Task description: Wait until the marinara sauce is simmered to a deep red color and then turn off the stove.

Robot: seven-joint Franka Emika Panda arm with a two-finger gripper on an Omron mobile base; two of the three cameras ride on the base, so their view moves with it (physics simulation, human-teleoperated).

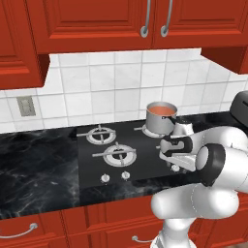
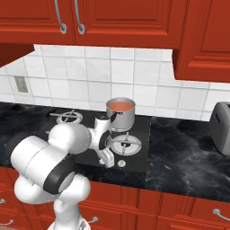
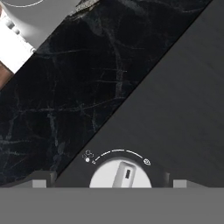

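The marinara sauce is an orange-red disc inside a grey steel saucepan on the back right burner of the black stove. My gripper points down at the stove's front edge, in front of the pan. In the hand view the gripper is open, and a white knob lies between its two fingertips, with a gap on each side. The knob's pointer bar stands nearly upright, leaning slightly right, under its arc of marks.
Two more silver knobs sit at the front of the stove, left of my hand. Black marbled countertop flanks the stove. A toaster stands at the right. Red cabinets hang overhead.
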